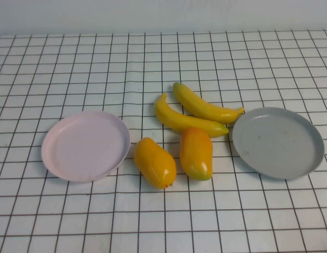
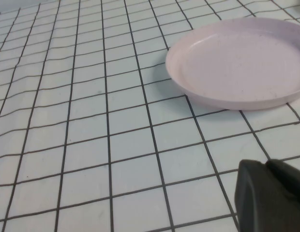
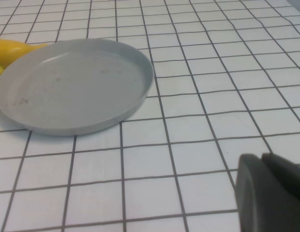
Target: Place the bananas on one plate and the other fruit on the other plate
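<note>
Bananas (image 1: pixel 198 112): beside grey plate (image 1: pixel 278 142), long axes slanting toward it. Mangoes (image 1: pixel 174 157): between both plates. Right end effector (image 3: pixel 271 193): closed, empty, nearer grey plate. Left end effector (image 2: pixel 271 195): closed, near pink plate (image 1: pixel 85 145).

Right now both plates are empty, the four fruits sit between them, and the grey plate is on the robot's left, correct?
Not quite. The grey plate is on the robot's right and the pink plate on its left, as the high view shows. The rest holds: both plates are empty, and the two bananas and two mango-like fruits lie between them on the table.
</note>
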{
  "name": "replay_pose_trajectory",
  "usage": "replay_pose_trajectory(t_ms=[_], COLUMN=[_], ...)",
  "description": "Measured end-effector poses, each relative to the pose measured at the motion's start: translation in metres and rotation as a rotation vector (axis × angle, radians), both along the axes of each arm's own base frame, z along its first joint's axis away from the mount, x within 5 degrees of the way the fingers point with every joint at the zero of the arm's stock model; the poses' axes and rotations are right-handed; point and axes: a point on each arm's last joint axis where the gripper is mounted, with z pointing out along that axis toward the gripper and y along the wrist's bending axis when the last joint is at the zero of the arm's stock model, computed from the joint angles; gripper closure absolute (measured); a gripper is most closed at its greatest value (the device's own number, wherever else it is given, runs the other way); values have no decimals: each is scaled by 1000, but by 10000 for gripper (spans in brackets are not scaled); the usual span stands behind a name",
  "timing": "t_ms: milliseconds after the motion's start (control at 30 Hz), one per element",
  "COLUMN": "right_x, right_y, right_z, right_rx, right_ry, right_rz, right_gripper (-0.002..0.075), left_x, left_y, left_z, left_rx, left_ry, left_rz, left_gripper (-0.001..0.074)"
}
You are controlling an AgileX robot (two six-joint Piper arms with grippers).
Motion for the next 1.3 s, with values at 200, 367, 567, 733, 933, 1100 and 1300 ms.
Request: replay_pose_trajectory(t_ms=[200, 367, 567, 733, 933, 1100, 1300], right_x=[0, 0, 0, 0, 0, 0, 0], right_y=[0, 0, 0, 0, 0, 0, 0], right_z=[0, 0, 0, 0, 0, 0, 0], right_rx=[0, 0, 0, 0, 0, 0, 0], right_ry=[0, 0, 0, 0, 0, 0, 0], right_rz=[0, 0, 0, 0, 0, 0, 0], right_gripper=[742, 742, 742, 742, 742, 742, 742], left_x=[0, 0, 0, 0, 1, 1, 1], left_y=[0, 0, 0, 4, 7, 7, 6], left_z=[0, 0, 0, 0, 1, 1, 3], left_rx=[0, 0, 12, 109, 213, 221, 199], left_ry=[0, 0, -1, -12, -22, -22, -44], left_rz=[0, 0, 1, 8, 16, 17, 12], left_gripper=[738, 738, 738, 738, 738, 738, 738])
